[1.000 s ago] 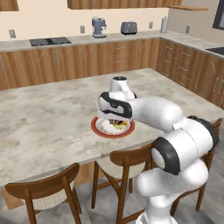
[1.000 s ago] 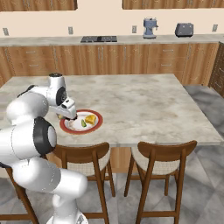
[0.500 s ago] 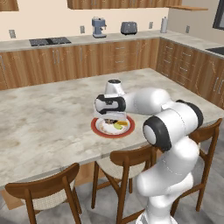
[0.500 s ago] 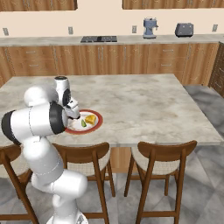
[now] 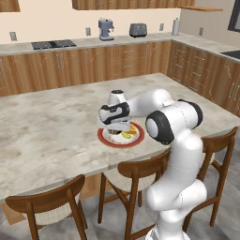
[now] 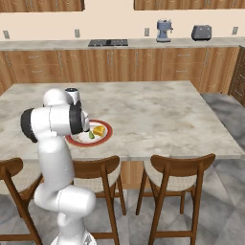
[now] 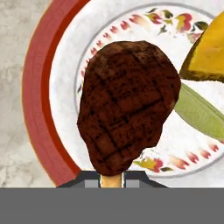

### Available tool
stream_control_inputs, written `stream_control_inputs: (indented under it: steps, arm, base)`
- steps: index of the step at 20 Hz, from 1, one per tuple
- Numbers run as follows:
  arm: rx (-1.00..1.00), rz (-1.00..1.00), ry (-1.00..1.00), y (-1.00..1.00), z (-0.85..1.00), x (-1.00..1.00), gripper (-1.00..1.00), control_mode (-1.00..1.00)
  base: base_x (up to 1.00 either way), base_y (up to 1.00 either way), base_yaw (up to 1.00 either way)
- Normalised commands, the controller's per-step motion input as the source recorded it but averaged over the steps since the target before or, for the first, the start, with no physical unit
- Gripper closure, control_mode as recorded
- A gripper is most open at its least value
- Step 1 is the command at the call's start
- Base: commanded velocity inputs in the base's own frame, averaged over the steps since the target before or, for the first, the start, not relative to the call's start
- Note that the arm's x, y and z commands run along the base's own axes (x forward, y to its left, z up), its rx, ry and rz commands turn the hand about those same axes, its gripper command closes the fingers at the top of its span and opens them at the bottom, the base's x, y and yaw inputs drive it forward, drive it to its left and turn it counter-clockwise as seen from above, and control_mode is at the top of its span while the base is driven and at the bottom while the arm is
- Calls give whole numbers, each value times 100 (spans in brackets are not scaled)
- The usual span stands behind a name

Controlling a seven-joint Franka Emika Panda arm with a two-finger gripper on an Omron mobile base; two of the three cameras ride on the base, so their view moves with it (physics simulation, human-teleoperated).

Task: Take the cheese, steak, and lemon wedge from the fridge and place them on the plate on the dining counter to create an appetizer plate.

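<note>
over the plate point(image 5: 107, 139) on the dining counter point(image 5: 47, 126) the gripper point(image 5: 117, 127) hangs low, hand right above the food. can't tell if the claw is clenched or released; the tips show on either side of the steak's bone in the hand view. steak sits over the plate's white centre, cheese point(image 6: 99, 130) and lemon wedge point(image 6: 91, 136) just beside it. risk: if the steak is not yet let go and sticks to the fingers, lifting drags it off; a sideways exit could knock the cheese or wedge toward the red rim.
</note>
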Motion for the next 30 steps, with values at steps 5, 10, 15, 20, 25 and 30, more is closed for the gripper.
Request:
stream_control_inputs:
  steps: [5, 10, 15, 20, 25, 30]
  arm:
    - [0, 0, 3, 9, -42, 40, 100, -100]
    - [0, 0, 3, -3, -36, 13, -100, -100]
    - [0, -3, 0, -35, 8, -4, -100, -100]
    - [0, -4, -1, -41, 44, -18, -100, -100]
    - [0, 0, -5, -8, 62, -43, -100, -100]
    - [0, 0, -31, -15, 68, -99, -100, -100]
  base:
    - [0, 0, 0]
    - [0, 0, 0]
    - [0, 0, 0]
    - [0, 0, 0]
    - [0, 0, 0]
    - [0, 0, 0]
